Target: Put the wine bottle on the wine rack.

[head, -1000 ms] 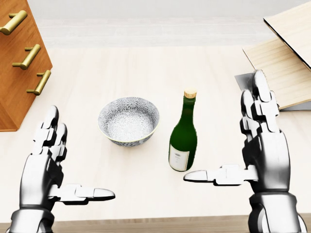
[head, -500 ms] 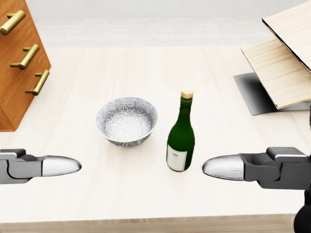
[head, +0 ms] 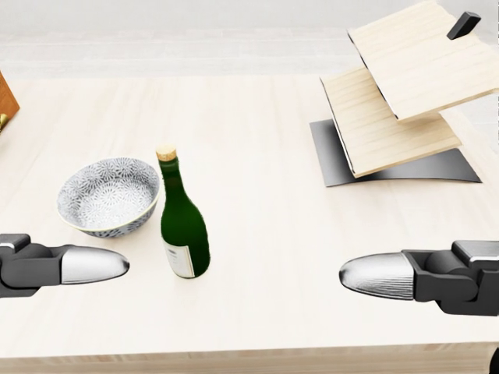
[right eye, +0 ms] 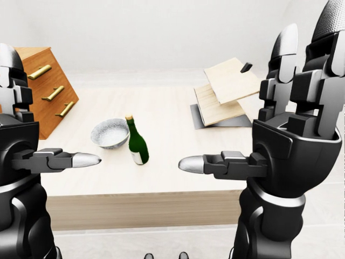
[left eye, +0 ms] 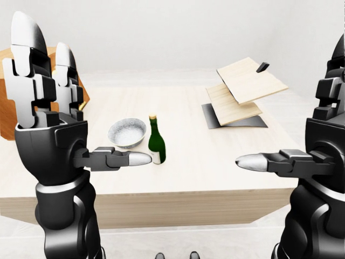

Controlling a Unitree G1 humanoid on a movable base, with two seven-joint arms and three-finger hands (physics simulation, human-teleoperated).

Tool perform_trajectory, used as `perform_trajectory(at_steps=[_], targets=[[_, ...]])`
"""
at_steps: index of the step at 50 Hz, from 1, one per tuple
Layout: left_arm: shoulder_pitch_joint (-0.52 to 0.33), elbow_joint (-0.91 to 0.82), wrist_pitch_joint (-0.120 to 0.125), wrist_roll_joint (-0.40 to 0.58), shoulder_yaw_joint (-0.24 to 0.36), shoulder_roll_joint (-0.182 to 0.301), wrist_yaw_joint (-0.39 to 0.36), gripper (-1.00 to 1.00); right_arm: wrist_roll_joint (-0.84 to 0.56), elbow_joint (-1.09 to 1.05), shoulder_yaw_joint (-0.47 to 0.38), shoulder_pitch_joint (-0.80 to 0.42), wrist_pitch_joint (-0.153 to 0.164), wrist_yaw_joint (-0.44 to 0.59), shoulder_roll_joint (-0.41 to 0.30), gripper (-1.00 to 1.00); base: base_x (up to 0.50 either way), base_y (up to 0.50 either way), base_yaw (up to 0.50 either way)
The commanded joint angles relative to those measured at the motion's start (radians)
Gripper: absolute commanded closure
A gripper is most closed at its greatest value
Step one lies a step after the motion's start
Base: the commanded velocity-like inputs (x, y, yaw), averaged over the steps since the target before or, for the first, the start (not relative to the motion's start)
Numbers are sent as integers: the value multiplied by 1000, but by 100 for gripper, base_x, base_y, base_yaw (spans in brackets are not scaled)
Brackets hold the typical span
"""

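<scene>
nothing of the task is done yet: the wine bottle (head: 182, 230) stands upright on the table (head: 257, 257), untouched, with the grasp, the carry and the placing all left. the wine rack (head: 398, 109) sits well beyond the right hand (right eye: 291, 145), up the table from it. both hands are spread wide, fingers up and thumbs out, holding nothing. the bottle is just past the left hand (left eye: 51, 135) thumb tip, toward the right hand, with the patterned bowl (head: 107, 196) beside it.
</scene>
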Motion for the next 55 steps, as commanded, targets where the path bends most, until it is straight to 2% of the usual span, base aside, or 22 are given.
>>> perform_trajectory(at_steps=[1,16,42,55], targets=[[-9,-2,0,13,1,3,-3,-100,13,-10,-4,-4,0,-3,-4,-100,0,-50,0],[-23,-30,0,35,7,12,-2,-100,24,-7,-7,1,0,-8,-7,-100,0,-50,0],[-15,-45,0,55,-9,0,-10,-100,15,-5,2,11,0,-6,-7,-100,0,-50,0],[-13,-19,0,52,6,0,-14,-100,22,-3,-6,12,0,3,-5,-100,32,-37,0]])
